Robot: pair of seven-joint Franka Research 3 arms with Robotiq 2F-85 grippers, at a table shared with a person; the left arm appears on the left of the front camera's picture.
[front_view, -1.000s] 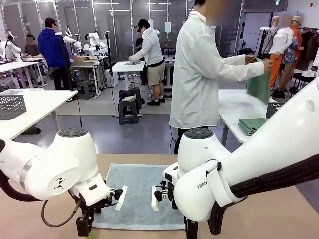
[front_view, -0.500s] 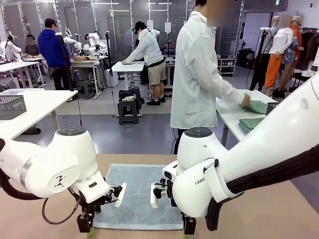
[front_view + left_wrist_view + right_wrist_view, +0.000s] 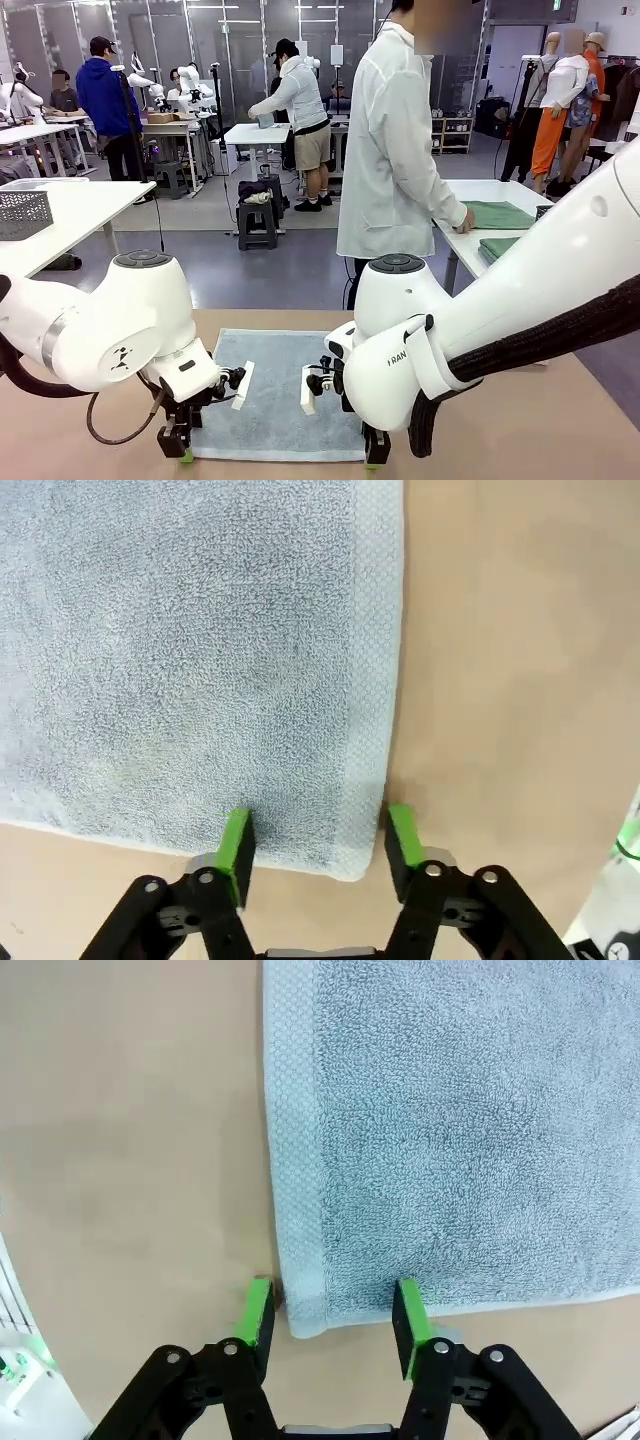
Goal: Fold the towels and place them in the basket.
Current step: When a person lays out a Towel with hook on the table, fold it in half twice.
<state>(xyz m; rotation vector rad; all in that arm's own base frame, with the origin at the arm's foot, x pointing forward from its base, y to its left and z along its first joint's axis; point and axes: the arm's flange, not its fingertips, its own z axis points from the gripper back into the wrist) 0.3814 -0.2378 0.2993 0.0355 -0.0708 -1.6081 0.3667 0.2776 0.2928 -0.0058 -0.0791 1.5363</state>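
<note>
a grey-blue towel (image 3: 275, 390) lies flat and spread out on the tan table (image 3: 520, 420), right in front of the two white robot arms. it is on the table, not in a basket.

the left claw (image 3: 315, 830) is down low at one near corner of the towel. its two fingers stand partly open, with a gap between them. one green pad sits on the fluffy cloth by the near edge. the other pad is on the bare table, just beside the towel's side edge. the corner lies between them, flat and not pinched.

the right claw (image 3: 332, 1305) is at the other near corner and looks much the same. it is partly open too. one pad is on the table just beside the woven border, one is at the towel's near edge, and the corner lies between them. it has not got hold of anything.

across the table a person in a white coat (image 3: 395, 140) stands turned to the side. one hand (image 3: 463, 217) rests on a green towel (image 3: 505, 213) spread on a white side table (image 3: 470, 245). a folded green towel (image 3: 503, 247) lies just beside it, nearer to us. a grey mesh bin (image 3: 22, 213) sits on another white table far to the left.
</note>
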